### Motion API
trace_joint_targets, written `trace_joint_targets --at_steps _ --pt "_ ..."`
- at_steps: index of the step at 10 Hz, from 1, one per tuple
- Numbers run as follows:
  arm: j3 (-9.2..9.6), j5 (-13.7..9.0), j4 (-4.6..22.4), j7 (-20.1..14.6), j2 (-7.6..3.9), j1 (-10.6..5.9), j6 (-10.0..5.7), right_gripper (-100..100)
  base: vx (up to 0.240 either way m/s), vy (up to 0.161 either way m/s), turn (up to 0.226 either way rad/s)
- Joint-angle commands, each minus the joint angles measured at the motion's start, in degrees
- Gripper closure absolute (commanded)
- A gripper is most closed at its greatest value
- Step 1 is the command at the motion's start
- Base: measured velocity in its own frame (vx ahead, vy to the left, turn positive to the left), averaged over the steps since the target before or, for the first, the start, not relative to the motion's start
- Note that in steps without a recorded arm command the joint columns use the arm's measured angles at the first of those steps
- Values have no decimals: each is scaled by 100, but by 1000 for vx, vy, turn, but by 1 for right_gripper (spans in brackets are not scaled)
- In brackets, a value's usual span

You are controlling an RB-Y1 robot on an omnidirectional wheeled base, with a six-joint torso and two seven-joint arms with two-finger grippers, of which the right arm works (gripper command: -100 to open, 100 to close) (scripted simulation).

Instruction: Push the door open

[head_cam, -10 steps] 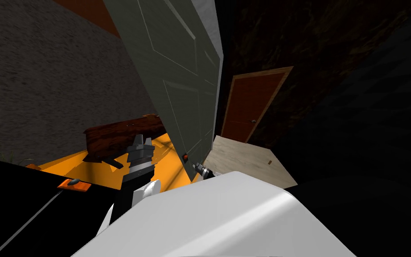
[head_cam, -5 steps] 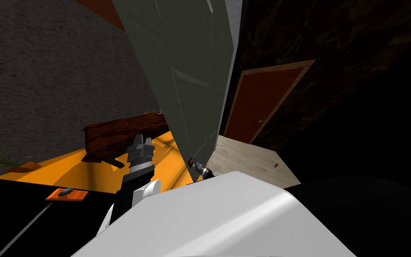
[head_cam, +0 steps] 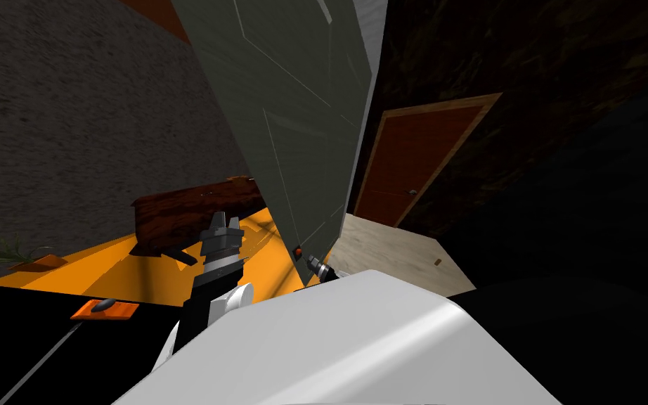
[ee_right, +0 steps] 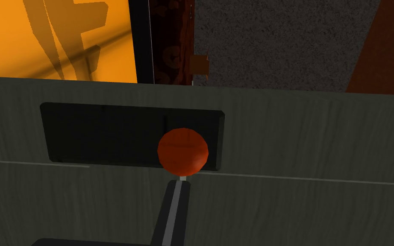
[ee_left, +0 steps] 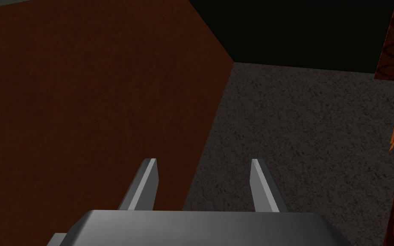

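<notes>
Close to orange knob [ee_right: 182, 150] on grey-green door [ee_right: 303, 141]: right gripper [ee_right: 182, 183], fingers together.

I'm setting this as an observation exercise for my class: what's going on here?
The robot is working on a grey-green panelled door, which stands ajar. Its right gripper, shut, points at the door's round orange-red knob, with its tips right beside it; whether they touch cannot be told. The left gripper is open, holds nothing and hangs apart from the door.

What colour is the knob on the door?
Orange-red; the knob shows best in the right wrist view.
</notes>
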Motion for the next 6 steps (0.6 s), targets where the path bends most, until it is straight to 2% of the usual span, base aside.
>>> trace_joint_targets --at_steps 1,3,4,6 --pt "0 0 0 0 0 1 0 100 -13 -12 0" --pt "0 0 0 0 0 1 0 100 -3 -2 0" --pt "-106 -25 -1 40 4 24 6 -100 -121 -27 -176" --pt "-175 -41 -2 66 8 39 10 -100 -199 -40 -71"
